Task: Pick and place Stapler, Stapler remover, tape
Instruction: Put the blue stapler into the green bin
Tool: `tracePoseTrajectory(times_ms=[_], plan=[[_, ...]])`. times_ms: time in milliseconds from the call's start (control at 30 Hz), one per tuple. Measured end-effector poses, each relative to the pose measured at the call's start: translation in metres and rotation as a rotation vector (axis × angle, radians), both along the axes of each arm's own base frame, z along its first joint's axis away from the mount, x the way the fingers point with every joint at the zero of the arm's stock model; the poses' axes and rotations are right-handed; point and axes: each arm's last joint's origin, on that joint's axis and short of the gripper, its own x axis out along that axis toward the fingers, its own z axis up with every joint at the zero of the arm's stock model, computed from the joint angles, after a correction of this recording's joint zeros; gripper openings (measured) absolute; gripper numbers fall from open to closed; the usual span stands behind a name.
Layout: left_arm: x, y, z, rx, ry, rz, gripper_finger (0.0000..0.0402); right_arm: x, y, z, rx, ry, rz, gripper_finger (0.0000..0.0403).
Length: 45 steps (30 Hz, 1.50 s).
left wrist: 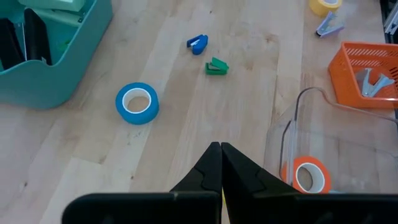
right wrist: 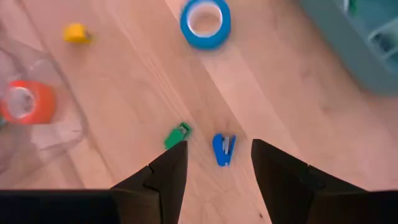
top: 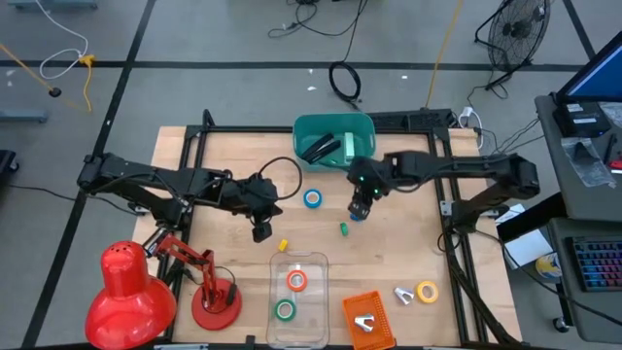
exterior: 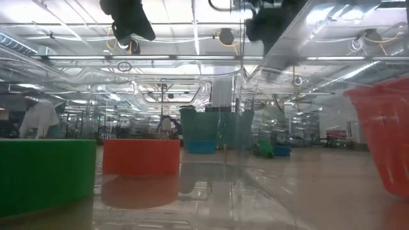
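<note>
High view: the left claw hangs over the middle of the wooden counter, just left of a small yellow bit, and carries nothing. The right claw hangs near the teal bin, directly over a small blue stapler; a small green piece lies just beside it. The blue tape roll lies on the counter between the two claws. The orange tape roll and green tape roll sit inside the clear container at the near edge. The yellow tape roll lies to the right of the orange basket, with a small metal piece between them. A red desk lamp stands at the near left corner. Low view: the picture looks through the clear container, with the green and orange rolls large at the left; the claws' fingers are shown at the top. Left wrist view: the left claw's fingers are pressed together, empty, above the counter, with the blue roll and the teal bin beyond. Right wrist view: the right claw's fingers are spread, with the blue stapler lying on the counter in the gap between them, untouched, and the green piece just beside one finger.
</note>
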Motion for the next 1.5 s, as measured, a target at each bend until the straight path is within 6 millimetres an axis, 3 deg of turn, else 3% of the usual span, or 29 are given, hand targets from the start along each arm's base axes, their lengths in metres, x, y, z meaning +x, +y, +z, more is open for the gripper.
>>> tracePoseTrajectory(times_ms=[233,600,900,1500], plan=[[0.0,0.0,0.0,-0.001,0.0,0.0,0.0001,-0.009,0.002,-0.059,0.066,-0.029,-0.032,0.0174],[0.0,0.0,0.0,-0.005,-0.001,0.004,0.0001,-0.028,0.004,-0.107,0.094,0.005,-0.1,0.0203],[0.0,0.0,0.0,0.003,-0.001,-0.002,0.0001,-0.024,0.003,-0.114,0.104,-0.067,-0.126,0.0223],[0.0,0.0,0.0,-0.012,0.002,0.003,0.0001,-0.007,0.007,-0.141,0.111,-0.043,-0.103,0.0224]])
